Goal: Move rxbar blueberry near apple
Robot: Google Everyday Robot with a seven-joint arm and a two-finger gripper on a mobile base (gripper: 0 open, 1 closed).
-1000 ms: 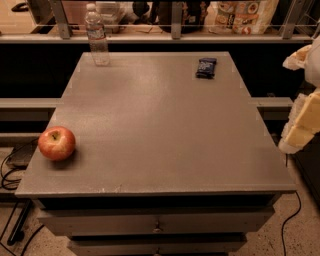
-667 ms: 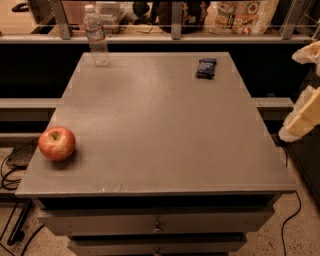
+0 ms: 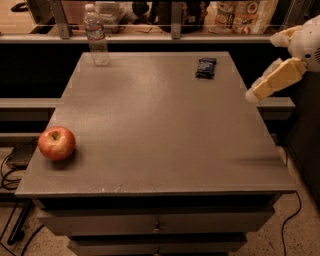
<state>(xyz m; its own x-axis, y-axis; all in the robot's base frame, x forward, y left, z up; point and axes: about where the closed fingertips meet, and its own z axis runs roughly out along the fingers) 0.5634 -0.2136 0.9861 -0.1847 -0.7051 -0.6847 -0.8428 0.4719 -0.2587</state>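
The rxbar blueberry [image 3: 206, 67], a small dark navy-blue bar, lies flat near the far right edge of the grey table [image 3: 165, 125]. The apple [image 3: 56, 143], red with yellowish patches, sits at the near left edge of the table. My gripper [image 3: 262, 68] hangs in the air off the table's right side, to the right of the bar and slightly nearer than it. Its cream fingers [image 3: 277, 77] are spread apart and hold nothing. It touches neither the bar nor the table.
A clear plastic water bottle [image 3: 96, 37] stands upright at the far left corner of the table. A shelf with packages [image 3: 240, 15] runs behind the table. Drawers [image 3: 157, 225] front the table below, and cables [image 3: 10, 175] lie on the floor at left.
My gripper has moved left and farther back, closer to the rxbar blueberry. The bar, the apple and the bottle have not moved.
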